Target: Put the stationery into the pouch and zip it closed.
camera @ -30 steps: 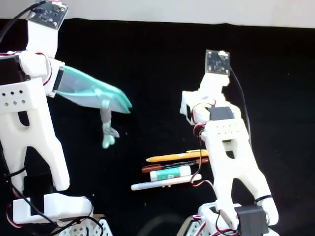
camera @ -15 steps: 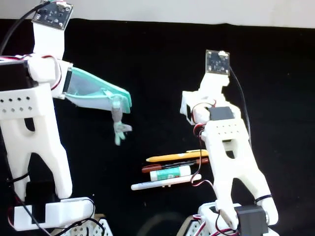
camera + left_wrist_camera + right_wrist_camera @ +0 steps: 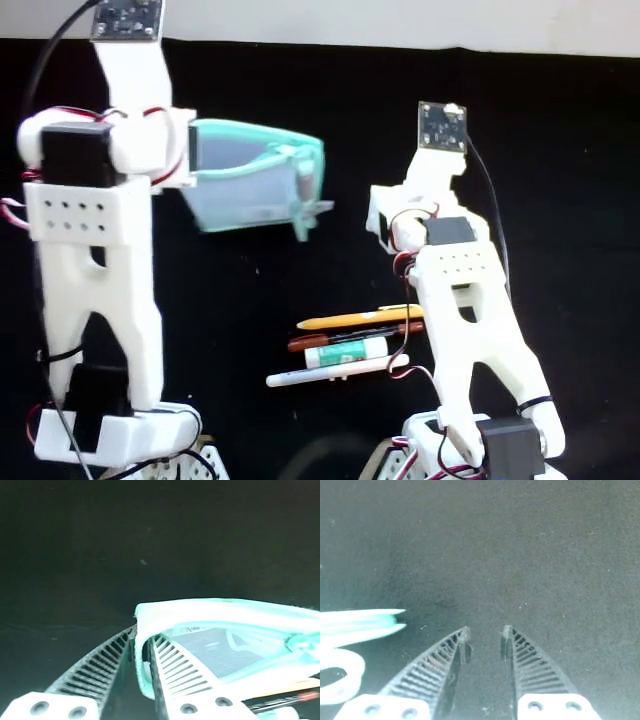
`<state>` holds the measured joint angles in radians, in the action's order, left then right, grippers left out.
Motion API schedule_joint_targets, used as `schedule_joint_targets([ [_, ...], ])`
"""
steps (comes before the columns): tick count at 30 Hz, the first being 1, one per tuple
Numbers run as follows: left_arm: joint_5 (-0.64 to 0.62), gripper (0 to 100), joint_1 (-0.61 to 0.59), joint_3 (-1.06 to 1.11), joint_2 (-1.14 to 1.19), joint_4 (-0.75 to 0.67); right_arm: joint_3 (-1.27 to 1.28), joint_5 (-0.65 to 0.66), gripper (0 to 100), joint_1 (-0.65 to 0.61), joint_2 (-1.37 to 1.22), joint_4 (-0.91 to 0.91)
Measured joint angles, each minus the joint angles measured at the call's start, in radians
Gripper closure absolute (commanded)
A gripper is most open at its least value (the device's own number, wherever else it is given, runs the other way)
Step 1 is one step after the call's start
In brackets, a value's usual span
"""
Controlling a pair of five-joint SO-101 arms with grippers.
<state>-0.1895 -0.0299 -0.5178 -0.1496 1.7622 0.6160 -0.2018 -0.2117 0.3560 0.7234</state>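
The left claw point(image 3: 141, 639) is clamped shut on the thick rounded rim of the pouch point(image 3: 255, 185), its two ribbed, lattice-patterned fingers point(image 3: 172, 672) pinching one end of it. The pouch is a soft, flat, roughly rectangular sleeve of mint-green translucent plastic with a paler, see-through mesh-textured panel. It stretches out sideways from that claw toward the right arm, lifted off the bench point(image 3: 560, 150). A small pale zip tab point(image 3: 305, 212) dangles at the pouch's end farthest from the left claw. The bench is covered in matte black cloth with a fine, slightly speckled weave. The right claw point(image 3: 485, 641) hangs above bare cloth with its tapered, ribbed fingers a narrow gap apart and nothing between them; the pouch's mint edge lies off to one side of it, not touching. The stationery rests on the cloth well away from both claws, below the held pouch and close against the right arm's white plastic frame. It is four slim pieces lying nearly parallel and touching: a yellow pen point(image 3: 360, 320), a dark brownish-red pen point(image 3: 350, 338), a short white cylindrical tube with a green band point(image 3: 345, 351), and a long white pen point(image 3: 320, 375).
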Motion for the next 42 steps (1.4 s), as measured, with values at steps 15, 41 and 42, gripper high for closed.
schedule_joint_targets([
  [15,-0.091,99,0.02,0.063,-0.049,-0.008,0.0,0.0,87.9,0.0,0.0,0.002],
  [41,-0.071,99,-0.006,0.069,-0.049,-0.046,0.049,0.554,87.8,-0.158,0.476,0.628],
  [42,-0.071,99,-0.006,0.069,-0.049,-0.046,0.072,0.554,87.8,-0.186,0.483,0.629],
])
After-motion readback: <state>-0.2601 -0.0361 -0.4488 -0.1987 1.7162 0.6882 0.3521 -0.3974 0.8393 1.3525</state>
